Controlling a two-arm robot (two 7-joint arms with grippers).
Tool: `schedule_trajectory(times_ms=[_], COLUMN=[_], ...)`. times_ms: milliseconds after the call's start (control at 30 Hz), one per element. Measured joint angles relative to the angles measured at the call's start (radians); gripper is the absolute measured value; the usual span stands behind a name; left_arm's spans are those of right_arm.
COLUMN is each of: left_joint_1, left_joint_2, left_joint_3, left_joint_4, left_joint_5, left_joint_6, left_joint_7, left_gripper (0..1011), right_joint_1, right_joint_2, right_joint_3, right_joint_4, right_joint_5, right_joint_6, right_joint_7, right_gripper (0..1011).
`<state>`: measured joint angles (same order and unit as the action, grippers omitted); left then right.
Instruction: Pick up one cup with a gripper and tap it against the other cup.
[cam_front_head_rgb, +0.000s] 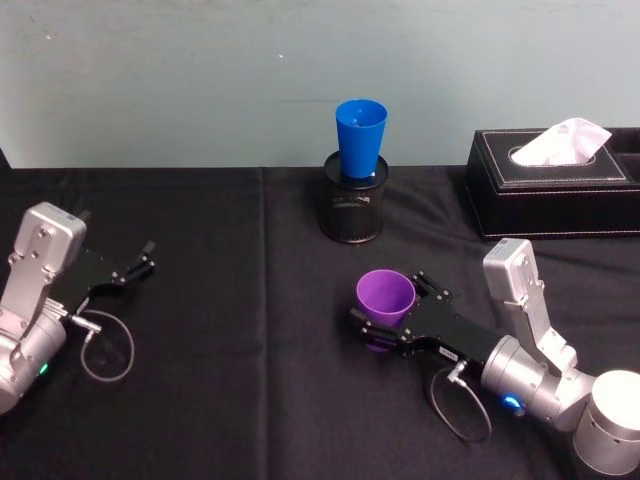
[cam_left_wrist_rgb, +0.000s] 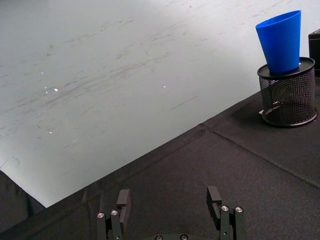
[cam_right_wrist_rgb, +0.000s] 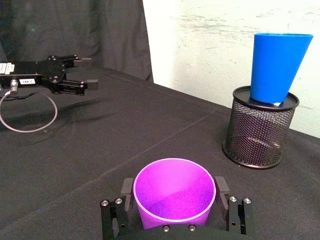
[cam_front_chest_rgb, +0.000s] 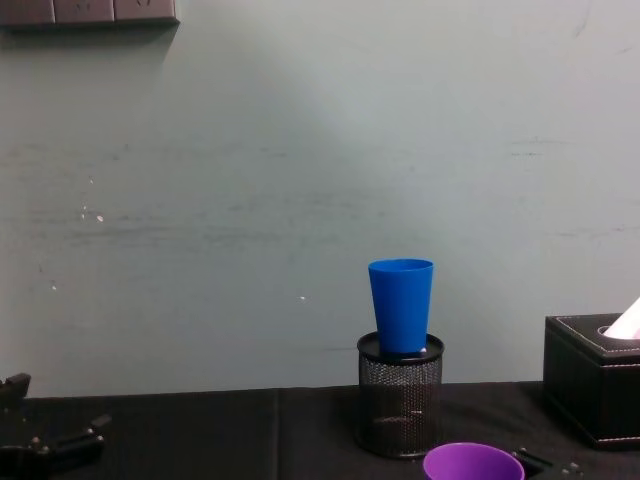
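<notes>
Right gripper (cam_front_head_rgb: 388, 305): lower right of the head view, fingers open on opposite sides of the purple cup (cam_front_head_rgb: 385, 293).
Purple cup: upright, mouth up, standing on the black cloth (cam_front_head_rgb: 240, 400).
Blue cup (cam_front_head_rgb: 360, 135): upper centre, upright, seated on the mesh pen holder (cam_front_head_rgb: 352, 215), well apart from purple cup.
Left gripper (cam_front_head_rgb: 143, 258): far left, fingers spread wide, holding nothing.
Tissue box (cam_front_head_rgb: 550, 200): upper right.

Pale grey-green wall (cam_front_chest_rgb: 300, 150) across the back, scuffed, streaked, evenly lit. Black cloth covers the bench (cam_front_head_rgb: 240, 400), and a seam (cam_front_head_rgb: 264, 260) runs in from its far edge. Dark plates (cam_front_chest_rgb: 90, 10) sit high on the wall, and a dark drape (cam_right_wrist_rgb: 75, 30) hangs behind the bench's far left corner.
</notes>
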<state>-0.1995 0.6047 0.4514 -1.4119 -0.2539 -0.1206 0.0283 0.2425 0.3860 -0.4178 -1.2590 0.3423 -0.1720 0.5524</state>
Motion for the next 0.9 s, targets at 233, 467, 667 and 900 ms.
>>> schedule_trajectory(times_ms=[233, 467, 667, 900], left_joint_1=[0.0, 0.0, 0.0, 0.0], left_joint_2=[0.0, 0.0, 0.0, 0.0], left_joint_3=[0.0, 0.0, 0.0, 0.0], left_joint_4=[0.0, 0.0, 0.0, 0.0], left_joint_5=[0.0, 0.0, 0.0, 0.0], left_joint_6=[0.0, 0.0, 0.0, 0.0], left_joint_7=[0.0, 0.0, 0.0, 0.0], left_gripper=[1000, 1000, 1000, 1000], right_joint_1=[0.0, 0.0, 0.0, -0.008], right_joint_2=[0.001, 0.001, 0.001, 0.014], right_joint_3=[0.0, 0.0, 0.0, 0.01], right_joint_4=[-0.001, -0.001, -0.002, -0.048], right_joint_5=[0.0, 0.0, 0.001, 0.004], right_joint_6=[-0.001, -0.001, -0.001, 0.034], right_joint_7=[0.0, 0.0, 0.0, -0.009], right_gripper=[872, 759, 734, 726])
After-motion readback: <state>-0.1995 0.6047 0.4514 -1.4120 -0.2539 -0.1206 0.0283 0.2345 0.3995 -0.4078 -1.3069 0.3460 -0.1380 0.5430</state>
